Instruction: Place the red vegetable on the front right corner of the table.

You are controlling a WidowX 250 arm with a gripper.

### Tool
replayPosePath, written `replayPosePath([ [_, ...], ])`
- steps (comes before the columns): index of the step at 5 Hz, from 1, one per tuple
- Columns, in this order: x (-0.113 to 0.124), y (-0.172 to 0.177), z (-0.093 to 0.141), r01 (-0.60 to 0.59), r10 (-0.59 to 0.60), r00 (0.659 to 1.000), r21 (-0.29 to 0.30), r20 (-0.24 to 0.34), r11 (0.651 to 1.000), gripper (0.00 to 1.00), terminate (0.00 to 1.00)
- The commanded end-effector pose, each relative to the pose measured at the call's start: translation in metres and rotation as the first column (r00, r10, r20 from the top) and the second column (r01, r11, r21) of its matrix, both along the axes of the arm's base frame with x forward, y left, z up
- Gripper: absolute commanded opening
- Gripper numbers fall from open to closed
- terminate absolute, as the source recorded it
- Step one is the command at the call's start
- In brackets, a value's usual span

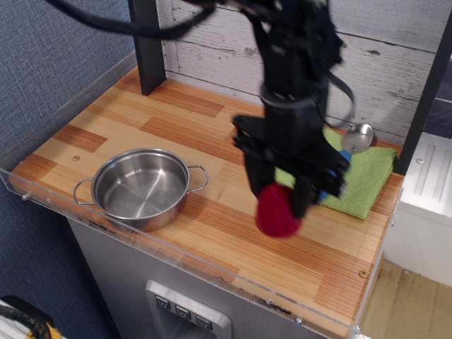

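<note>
My gripper (279, 205) is shut on the red vegetable (277, 212), a glossy dark-red rounded toy, and holds it just above the striped wood table (233, 240), right of centre. The black fingers (302, 196) clamp it from both sides. The arm comes down from the top of the view and hides part of the green cloth behind it. The table's front right corner with its screw (363, 273) lies further right and nearer the front.
A steel pot (141, 187) stands empty at the front left. A green cloth (367, 180) lies at the back right with a blue-handled metal spoon (357, 138) on it. A clear acrylic rim (183, 261) runs along the front edge.
</note>
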State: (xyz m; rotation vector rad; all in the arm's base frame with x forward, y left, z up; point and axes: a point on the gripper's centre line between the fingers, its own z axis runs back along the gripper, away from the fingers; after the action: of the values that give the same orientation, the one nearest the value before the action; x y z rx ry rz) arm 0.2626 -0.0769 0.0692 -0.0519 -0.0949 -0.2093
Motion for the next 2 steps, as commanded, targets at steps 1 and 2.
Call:
replayPosePath([
  [1,0.000,-0.029,-0.019,0.054,-0.055,0.998,0.025,0.022,0.998,0.00,0.00],
  [2,-0.003,-0.030,-0.031,0.059,-0.059,0.998,0.017,0.011,0.998,0.00,0.00],
])
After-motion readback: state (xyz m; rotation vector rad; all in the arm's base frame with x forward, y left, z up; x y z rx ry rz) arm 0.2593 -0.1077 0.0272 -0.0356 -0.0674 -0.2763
